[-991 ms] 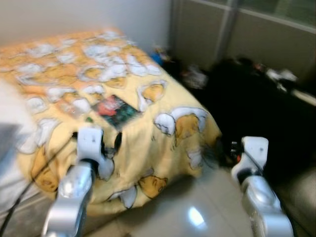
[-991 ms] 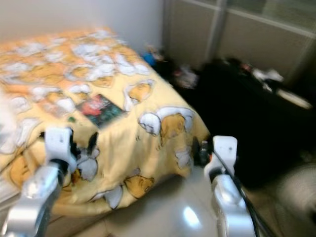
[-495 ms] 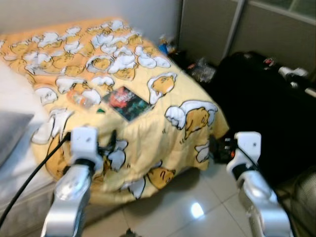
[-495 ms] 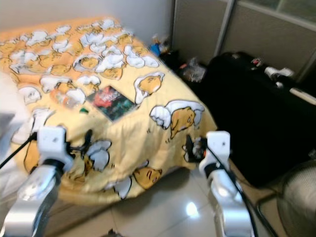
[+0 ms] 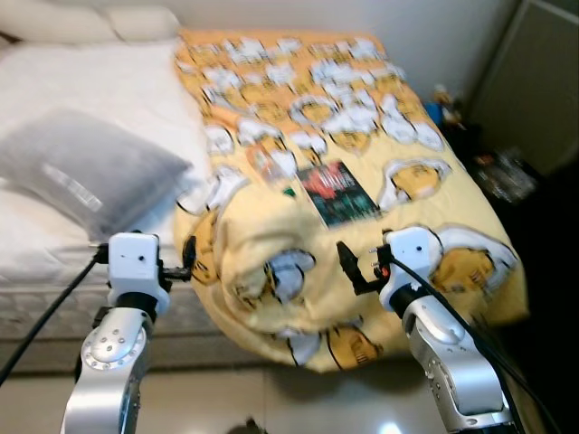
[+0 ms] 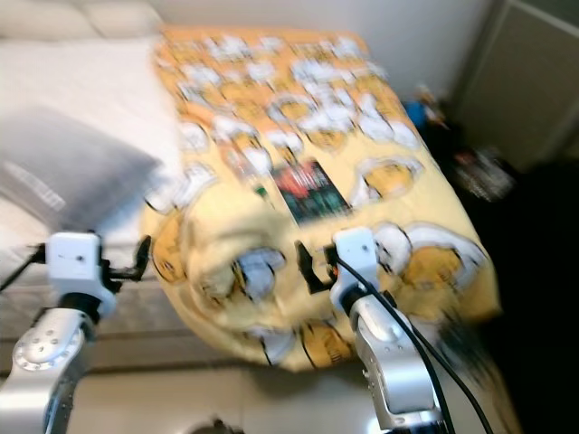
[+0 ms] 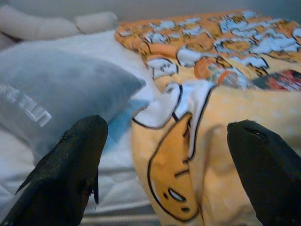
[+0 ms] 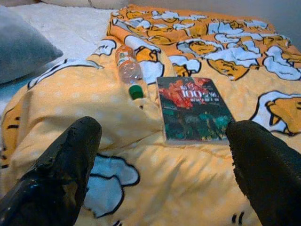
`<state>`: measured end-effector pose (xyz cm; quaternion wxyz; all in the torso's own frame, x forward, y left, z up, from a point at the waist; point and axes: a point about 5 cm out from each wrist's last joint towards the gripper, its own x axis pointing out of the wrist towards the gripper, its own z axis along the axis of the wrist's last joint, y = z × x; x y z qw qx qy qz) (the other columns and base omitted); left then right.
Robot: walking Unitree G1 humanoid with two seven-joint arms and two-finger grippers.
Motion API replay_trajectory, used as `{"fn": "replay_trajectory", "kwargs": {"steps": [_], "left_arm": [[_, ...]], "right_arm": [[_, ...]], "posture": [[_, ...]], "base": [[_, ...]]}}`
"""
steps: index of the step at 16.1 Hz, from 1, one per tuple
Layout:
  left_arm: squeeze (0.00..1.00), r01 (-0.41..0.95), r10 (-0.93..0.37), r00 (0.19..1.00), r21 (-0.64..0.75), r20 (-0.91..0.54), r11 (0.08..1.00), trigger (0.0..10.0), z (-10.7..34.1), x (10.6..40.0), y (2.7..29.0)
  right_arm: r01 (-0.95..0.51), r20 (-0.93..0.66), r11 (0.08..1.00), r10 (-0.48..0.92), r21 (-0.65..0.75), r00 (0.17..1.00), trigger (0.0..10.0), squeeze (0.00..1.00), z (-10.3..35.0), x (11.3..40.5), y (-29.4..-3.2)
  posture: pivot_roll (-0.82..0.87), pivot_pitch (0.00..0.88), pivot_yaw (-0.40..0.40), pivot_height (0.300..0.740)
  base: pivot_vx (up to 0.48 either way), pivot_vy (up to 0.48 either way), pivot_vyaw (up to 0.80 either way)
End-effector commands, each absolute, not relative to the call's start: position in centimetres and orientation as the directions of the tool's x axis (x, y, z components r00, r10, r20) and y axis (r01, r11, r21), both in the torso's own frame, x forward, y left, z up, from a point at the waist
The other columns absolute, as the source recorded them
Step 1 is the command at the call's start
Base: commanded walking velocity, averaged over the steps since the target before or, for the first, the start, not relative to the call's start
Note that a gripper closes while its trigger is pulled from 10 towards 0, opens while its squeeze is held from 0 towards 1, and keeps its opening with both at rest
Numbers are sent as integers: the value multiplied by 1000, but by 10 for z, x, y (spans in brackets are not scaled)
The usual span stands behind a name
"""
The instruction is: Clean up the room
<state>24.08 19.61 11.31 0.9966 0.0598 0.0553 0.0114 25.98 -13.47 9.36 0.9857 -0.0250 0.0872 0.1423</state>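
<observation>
Since the earlier frames the camera has swung round toward the head of the bed: the black suitcase has slid partly out of sight, a grey pillow and white sheet have come in, and the right arm now shows in front of the quilt rather than over the floor.

The bed (image 5: 54, 289) carries a soft, rumpled yellow quilt (image 5: 271, 244) printed with white-and-orange cartoon figures; it bunches into thick folds at the foot edge and hangs over it. Beside it lies a plush grey pillow (image 5: 86, 167) with a small label, on a quilted white sheet (image 5: 99, 77).

On the quilt, near its middle, lies a flat rectangular book (image 8: 193, 109) with a glossy dark cover in red and green. Just beside the book's long edge, toward the pillow side, is a clear plastic bottle (image 8: 129, 71) on its side, with an orange label and a green cap (image 8: 136, 91) that points toward the foot of the bed.

Both silver arms are raised, forearms bent upward. The left gripper (image 7: 164, 165) is near the corner where quilt meets sheet, its fingers spread wide and holding nothing. The right gripper (image 8: 160, 174) is at the foot edge, fingers likewise spread and empty; the book and bottle lie ahead of it, between the lines of its two fingers, well apart from the tips
</observation>
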Motion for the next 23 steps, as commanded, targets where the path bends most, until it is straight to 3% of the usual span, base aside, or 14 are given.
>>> {"fn": "replay_trajectory", "kwargs": {"steps": [1,12,17,23], "left_arm": [[82,1,12,995,119,-103,993,10000,115,242,192],[102,40,-27,993,109,-112,993,10000,113,240,186],[133,54,-40,992,114,-116,992,10000,115,241,185],[133,145,-131,986,148,-106,978,10000,123,256,180]], "right_arm": [[-279,-181,960,269,-27,946,10000,0,94,262,-138],[-273,-164,961,262,-49,951,10000,0,102,277,-135],[-226,-162,974,222,-4,961,10000,0,105,287,-136],[-194,-167,978,179,-75,970,10000,0,117,302,-143]], "posture": [[1,0,20,740],[14,0,3,740],[31,0,-1,740],[18,0,17,740]], "base": [[292,0,800],[280,0,73],[272,0,480],[270,0,0]]}}
